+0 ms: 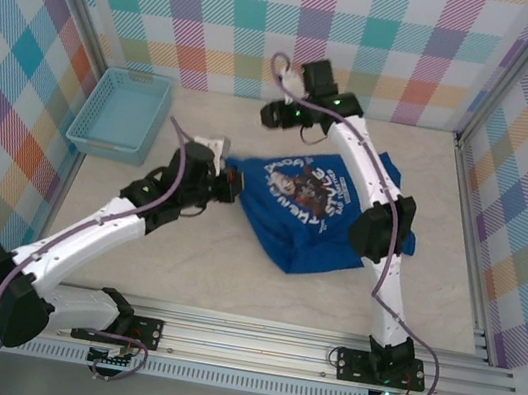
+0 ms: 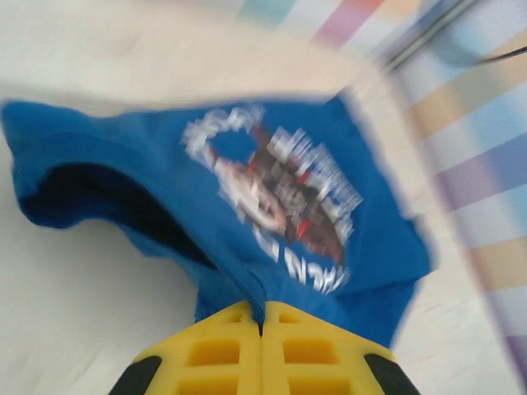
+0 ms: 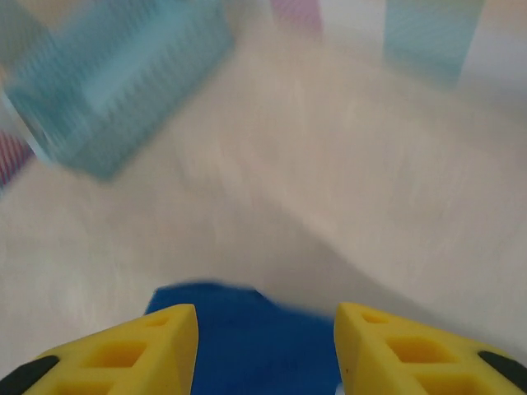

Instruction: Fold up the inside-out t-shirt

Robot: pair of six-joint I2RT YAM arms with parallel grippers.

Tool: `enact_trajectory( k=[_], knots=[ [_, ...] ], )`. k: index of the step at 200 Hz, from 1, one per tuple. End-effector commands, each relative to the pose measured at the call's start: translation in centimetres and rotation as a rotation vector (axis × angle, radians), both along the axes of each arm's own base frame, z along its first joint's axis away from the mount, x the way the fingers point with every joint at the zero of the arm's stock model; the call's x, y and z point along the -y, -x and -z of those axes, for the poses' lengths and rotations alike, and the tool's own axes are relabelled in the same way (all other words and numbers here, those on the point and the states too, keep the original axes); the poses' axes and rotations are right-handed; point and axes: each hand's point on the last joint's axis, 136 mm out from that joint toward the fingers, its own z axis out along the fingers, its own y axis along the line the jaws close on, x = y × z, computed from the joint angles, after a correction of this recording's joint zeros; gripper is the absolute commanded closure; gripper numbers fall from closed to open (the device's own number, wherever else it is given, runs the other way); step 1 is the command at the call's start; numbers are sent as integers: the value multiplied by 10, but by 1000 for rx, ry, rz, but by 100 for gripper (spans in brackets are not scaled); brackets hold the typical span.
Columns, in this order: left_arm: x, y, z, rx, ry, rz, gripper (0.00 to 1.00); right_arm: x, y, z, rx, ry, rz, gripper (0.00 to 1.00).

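Cloth this limp and light, the inside-out t-shirt (image 1: 290, 234) lies crumpled right of the tabletop's (image 1: 231, 273) centre and will likely sag and slide, so hems or seams seem the best holds; left end effector (image 2: 262, 317) pinches its left edge, right end effector (image 3: 265, 329) stands spread.

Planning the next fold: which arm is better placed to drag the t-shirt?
Left. The left gripper has its jaws shut on the t-shirt; the right gripper has open jaws, gripping nothing.

t-shirt (image 2: 375, 247) and basket (image 3: 123, 86) blurred.
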Motion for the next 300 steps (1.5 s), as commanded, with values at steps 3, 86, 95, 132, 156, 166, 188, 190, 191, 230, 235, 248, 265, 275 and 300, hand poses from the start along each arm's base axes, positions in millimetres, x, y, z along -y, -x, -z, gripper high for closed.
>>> enact_trajectory(
  k=[3, 86, 95, 132, 156, 166, 188, 190, 191, 230, 235, 248, 265, 275, 300],
  knots=[
    [-11, 2, 33, -67, 19, -76, 100, 22, 63, 16, -64, 70, -28, 41],
    [-21, 16, 58, -131, -9, -71, 100, 44, 226, 100, -205, 31, -210, 40],
    [-22, 17, 59, -133, -12, -70, 100, 38, 230, 106, -189, 53, -246, 40],
    [-24, 18, 62, -140, -17, -75, 100, 25, 226, 135, -170, 99, -342, 43],
    [-26, 18, 61, -141, -16, -81, 100, 20, 233, 153, -202, 119, -371, 45],
    [-27, 19, 60, -139, -19, -84, 100, 22, 234, 163, -199, 150, -364, 45],
    [-30, 19, 60, -140, -16, -93, 100, 25, 229, 175, -199, 183, -335, 54],
    [-30, 19, 60, -141, -17, -93, 100, 25, 228, 176, -199, 183, -334, 56],
    [-30, 19, 60, -141, -16, -93, 100, 25, 228, 176, -198, 185, -334, 57],
    [-36, 18, 63, -149, -12, -112, 100, 34, 224, 169, -160, 213, -300, 100],
    [-37, 18, 64, -148, -12, -113, 100, 37, 223, 165, -152, 213, -290, 100],
    [-38, 18, 68, -156, -27, -114, 100, 42, 223, 150, -148, 182, -269, 100],
    [-42, 19, 77, -169, -59, -119, 100, 45, 225, 122, -194, 60, -218, 100],
    [-46, 18, 82, -174, -84, -132, 100, 44, 228, 106, -216, -21, -209, 100],
    [-55, 12, 89, -157, -147, -167, 100, 37, 232, 78, -302, -191, -186, 100]
  ],
)
